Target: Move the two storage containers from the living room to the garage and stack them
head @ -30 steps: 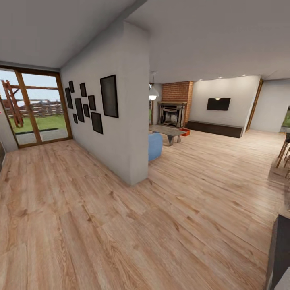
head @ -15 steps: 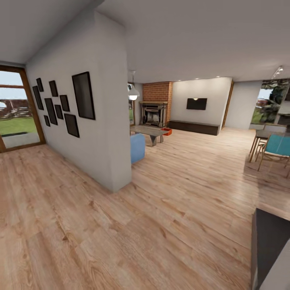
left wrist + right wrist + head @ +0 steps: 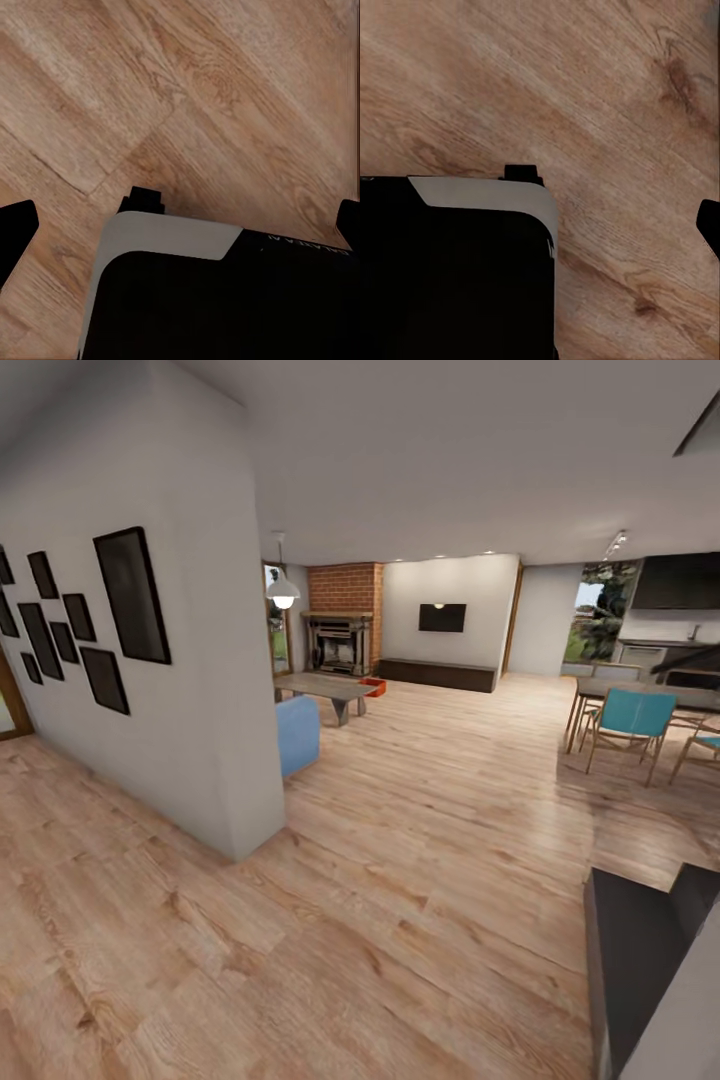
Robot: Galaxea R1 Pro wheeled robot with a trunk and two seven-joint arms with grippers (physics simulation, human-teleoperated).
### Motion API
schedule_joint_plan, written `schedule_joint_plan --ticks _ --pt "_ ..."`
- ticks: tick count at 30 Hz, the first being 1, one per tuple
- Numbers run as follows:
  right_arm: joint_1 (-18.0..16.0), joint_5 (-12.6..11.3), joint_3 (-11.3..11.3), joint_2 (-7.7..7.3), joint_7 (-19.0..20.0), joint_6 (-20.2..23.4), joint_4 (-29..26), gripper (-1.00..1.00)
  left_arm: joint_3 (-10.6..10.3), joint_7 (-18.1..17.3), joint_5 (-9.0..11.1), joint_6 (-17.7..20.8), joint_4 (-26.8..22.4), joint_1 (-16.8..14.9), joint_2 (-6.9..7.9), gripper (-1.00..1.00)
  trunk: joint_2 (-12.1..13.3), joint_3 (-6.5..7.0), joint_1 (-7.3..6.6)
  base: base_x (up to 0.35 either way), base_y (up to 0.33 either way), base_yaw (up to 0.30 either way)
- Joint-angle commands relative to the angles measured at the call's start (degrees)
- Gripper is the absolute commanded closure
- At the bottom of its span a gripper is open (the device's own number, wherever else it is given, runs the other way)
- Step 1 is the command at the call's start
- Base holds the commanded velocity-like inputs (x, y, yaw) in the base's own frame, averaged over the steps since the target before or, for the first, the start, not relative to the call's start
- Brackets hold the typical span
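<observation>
Far across the light wood-plank floor of the living room, a small orange-red storage container sits on the floor by the red-brick fireplace, just right of the coffee table. At this distance I cannot tell a second container apart from it. In the left wrist view my left gripper is open, its dark fingertips wide apart over the planks and my own dark base. In the right wrist view my right gripper looks open, with one fingertip at the frame's edge.
A white dividing wall with several black picture frames stands close on the left, and the blue sofa is behind its end. A dining table with teal chairs is at the right. A dark counter edge is near at the lower right.
The head view has swung to the right: the glass doors have slid out at the left and the dining area has come in at the right. The things themselves have not moved.
</observation>
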Motion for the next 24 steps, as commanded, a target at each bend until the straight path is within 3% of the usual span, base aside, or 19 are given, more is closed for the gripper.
schedule_joint_plan --ticks 1,4,6,11,24 --pt "-0.1 -0.4 0.5 -0.01 -0.1 -0.3 0.2 -1.0 0.1 -0.2 0.4 0.2 0.0 0.0 0.02 -1.0 0.0 -0.07 0.03 0.324 0.0 -0.044" --pt "-0.1 -0.3 0.6 -0.07 -0.1 -0.3 0.2 -1.0 0.1 -0.2 0.4 0.2 0.0 0.0 0.02 -1.0 0.0 -0.07 0.03 0.324 0.0 -0.025" --pt "-0.1 2.3 2.8 -0.02 -0.2 -0.5 0.2 -1.0 0.1 -0.1 0.4 0.2 0.0 0.0 -0.1 -1.0 0.0 -0.07 0.03 0.324 0.0 -0.003" --pt "-0.1 4.0 4.5 0.12 -0.3 -0.5 0.2 -1.0 0.1 -0.1 0.4 0.2 0.0 0.0 -0.21 -1.0 0.0 -0.07 0.03 0.324 0.0 -0.001" --pt "-0.1 4.1 4.6 0.18 -0.4 -0.6 0.2 -1.0 0.1 -0.1 0.4 0.2 0.1 0.0 -0.17 -1.0 0.0 -0.07 0.03 0.324 0.0 0.0"
